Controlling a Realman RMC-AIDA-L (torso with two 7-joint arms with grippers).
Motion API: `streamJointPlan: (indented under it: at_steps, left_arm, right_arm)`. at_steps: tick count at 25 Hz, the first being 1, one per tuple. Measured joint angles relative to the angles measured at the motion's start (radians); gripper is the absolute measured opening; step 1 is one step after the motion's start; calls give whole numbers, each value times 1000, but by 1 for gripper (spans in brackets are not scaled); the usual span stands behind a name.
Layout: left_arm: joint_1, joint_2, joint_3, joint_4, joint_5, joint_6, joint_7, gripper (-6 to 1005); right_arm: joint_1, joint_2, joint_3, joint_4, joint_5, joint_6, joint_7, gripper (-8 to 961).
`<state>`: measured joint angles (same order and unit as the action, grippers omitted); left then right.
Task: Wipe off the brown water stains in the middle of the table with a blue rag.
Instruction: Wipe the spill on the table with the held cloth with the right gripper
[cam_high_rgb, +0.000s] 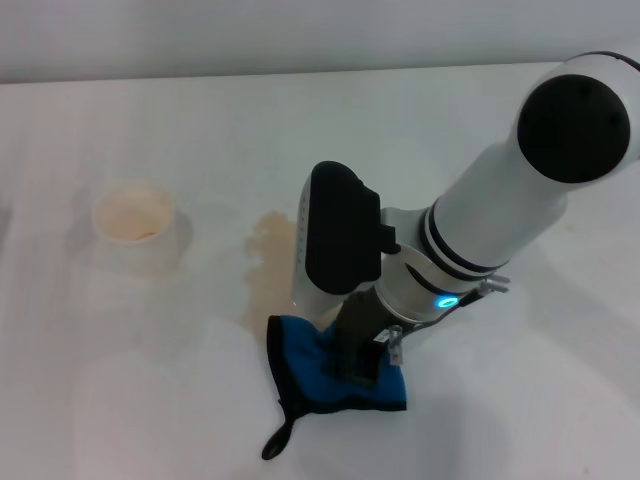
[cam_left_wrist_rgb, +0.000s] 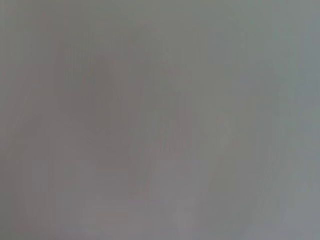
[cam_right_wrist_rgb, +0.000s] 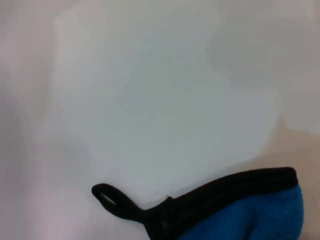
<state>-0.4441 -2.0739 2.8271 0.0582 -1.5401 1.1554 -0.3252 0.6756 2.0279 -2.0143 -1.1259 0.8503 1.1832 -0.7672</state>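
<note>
In the head view we see one arm at work: the right arm enters from the upper right of the frame as a thick white cylinder with a black end cap, slants down toward the lower centre, and ends in a wrist with a black housing and a small lit blue ring. Its right gripper (cam_high_rgb: 357, 362) points down onto the blue rag (cam_high_rgb: 300, 365), and the dark fingers (cam_high_rgb: 352, 372) sit pressed into the cloth, which bunches up around them; we cannot tell whether they pinch a fold or merely push on it, so their state stays unclear to us. The left gripper does not appear in the head view, and the left wrist view gives only a blank grey field. We count one blue rag, lying in the lower centre of the frame on the table (cam_high_rgb: 520, 400), with its black edging and one small black corner loop trailing toward the bottom edge. We count one patch of brown water stains (cam_high_rgb: 268, 262), a pale tan blotch just above the rag and left of the wrist, partly hidden by the arm. One white paper cup (cam_high_rgb: 135, 222) stands upright at the left, well apart from the rag. The right wrist view shows the rag's black edge (cam_right_wrist_rgb: 235, 192), its loop (cam_right_wrist_rgb: 107, 197), and bare table.
</note>
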Motion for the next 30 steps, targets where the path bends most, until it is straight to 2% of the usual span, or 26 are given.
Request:
streamJointPlan:
  at_steps: [13,30]
  left_arm:
    - [1,0,0,0,0,1,0,892]
    - [-1,2,0,0,0,1,0,893]
  right_arm:
    - [37,-4,17,82,12,-111,-12,138]
    - [102,-11,222,287,-29,-230,-10,137]
